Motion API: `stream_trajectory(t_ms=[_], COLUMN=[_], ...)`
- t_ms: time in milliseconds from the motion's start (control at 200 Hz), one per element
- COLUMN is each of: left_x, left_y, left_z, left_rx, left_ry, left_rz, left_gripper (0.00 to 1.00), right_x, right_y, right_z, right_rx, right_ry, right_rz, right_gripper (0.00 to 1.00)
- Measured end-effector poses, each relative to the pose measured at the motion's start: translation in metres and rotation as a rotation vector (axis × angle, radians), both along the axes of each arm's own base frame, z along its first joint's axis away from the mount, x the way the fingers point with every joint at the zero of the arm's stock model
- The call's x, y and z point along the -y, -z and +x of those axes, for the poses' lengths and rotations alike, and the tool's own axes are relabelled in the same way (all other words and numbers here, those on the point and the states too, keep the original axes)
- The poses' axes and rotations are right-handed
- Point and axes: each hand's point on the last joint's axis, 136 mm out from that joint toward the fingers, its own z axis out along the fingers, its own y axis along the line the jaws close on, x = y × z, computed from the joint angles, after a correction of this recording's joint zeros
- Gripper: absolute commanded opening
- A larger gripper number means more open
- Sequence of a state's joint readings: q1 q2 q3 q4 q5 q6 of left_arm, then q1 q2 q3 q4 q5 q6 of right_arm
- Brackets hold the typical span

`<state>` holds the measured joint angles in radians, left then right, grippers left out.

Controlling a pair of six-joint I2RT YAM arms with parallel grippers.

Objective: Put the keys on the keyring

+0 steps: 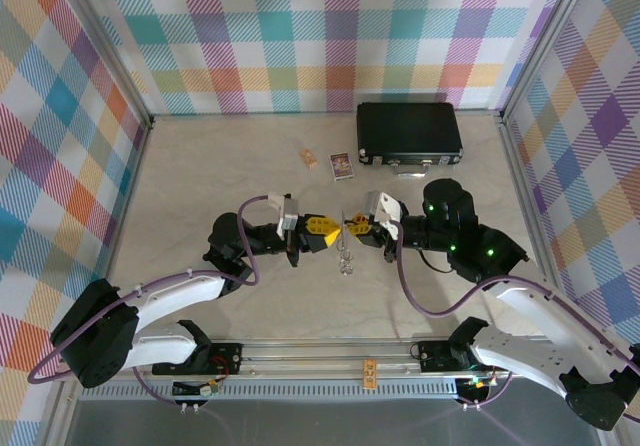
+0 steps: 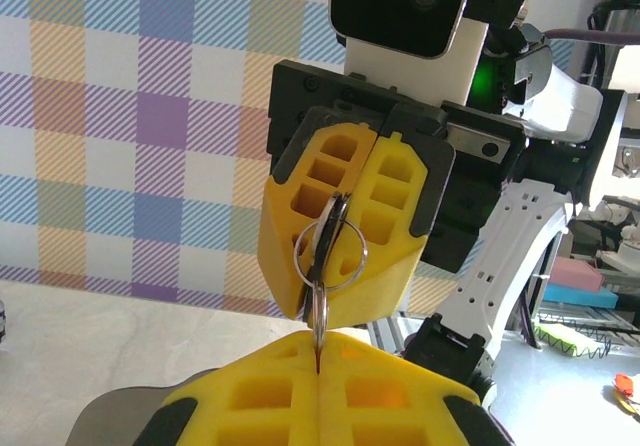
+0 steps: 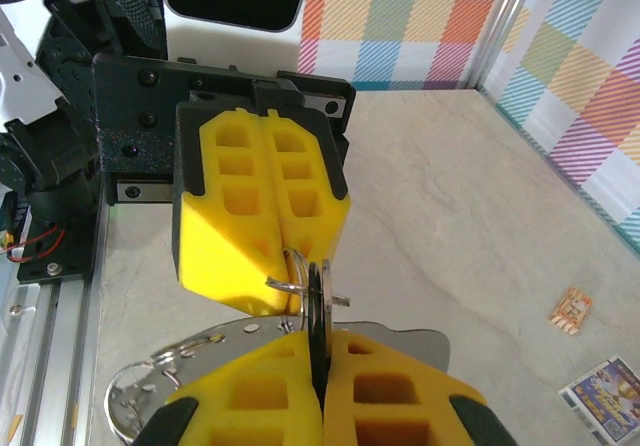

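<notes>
Both sets of jaws clamped above the middle of the pale surface [image 1: 200,176]: right on the flat dark-and-silver keys, left pinching a thin silver wire ring against them. Mid-threading, I reckon; next: slide them round the coil.

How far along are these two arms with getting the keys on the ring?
Done: the pickup, it seems. Both grippers meet tip to tip above the table. In hand: the right gripper is shut on the flat dark-and-silver keys, and the left gripper is shut on a thin wire ring, probably the keyring, touching the keys. Left: the threading. Whether any key is already on can't be told, though metal bits dangle below.
</notes>
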<state>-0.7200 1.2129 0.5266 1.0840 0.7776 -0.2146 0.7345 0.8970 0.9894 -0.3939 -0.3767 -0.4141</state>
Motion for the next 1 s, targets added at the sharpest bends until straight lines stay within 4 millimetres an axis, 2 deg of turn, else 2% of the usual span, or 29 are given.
stream_trajectory(t_ms=[210, 265, 380, 500, 625, 670, 740, 905, 930, 1000], left_x=[-0.001, -0.001, -0.003, -0.008, -0.017, -0.022, -0.032, -0.058, -0.062, -0.075], left_y=[0.001, 0.0, 0.0, 0.0, -0.003, -0.005, -0.008, -0.018, -0.02, -0.026], left_z=[0.0, 0.0, 0.003, 0.006, 0.008, 0.008, 0.009, 0.013, 0.015, 0.018], left_rx=[0.011, 0.012, 0.024, 0.023, 0.039, 0.05, 0.063, 0.079, 0.083, 0.086], left_ry=[-0.009, -0.016, -0.042, -0.086, -0.156, -0.186, -0.245, -0.399, -0.425, -0.498], left_rz=[0.009, 0.012, 0.015, 0.024, 0.028, 0.025, 0.016, 0.002, -0.003, -0.019], left_gripper=[0.0, 0.21, 0.39, 0.43, 0.66, 0.75, 0.82, 0.93, 1.0, 1.0], right_x=[0.002, 0.002, 0.002, 0.001, -0.002, -0.003, -0.007, -0.022, -0.025, -0.034], right_y=[0.002, 0.003, 0.001, -0.001, 0.005, 0.009, 0.019, 0.039, 0.042, 0.051], right_z=[0.002, 0.003, 0.007, 0.013, 0.021, 0.026, 0.035, 0.059, 0.063, 0.074], right_rx=[0.012, 0.013, 0.023, 0.031, 0.021, 0.013, -0.001, -0.035, -0.04, -0.06], right_ry=[0.008, 0.011, 0.022, 0.042, 0.062, 0.072, 0.092, 0.13, 0.134, 0.145], right_rz=[-0.027, -0.035, -0.042, -0.05, -0.072, -0.086, -0.109, -0.133, -0.134, -0.132], right_gripper=[0.0, 0.0, 0.0, 0.0, 0.0, 0.0, 0.0, 0.0, 0.0, 0.0])
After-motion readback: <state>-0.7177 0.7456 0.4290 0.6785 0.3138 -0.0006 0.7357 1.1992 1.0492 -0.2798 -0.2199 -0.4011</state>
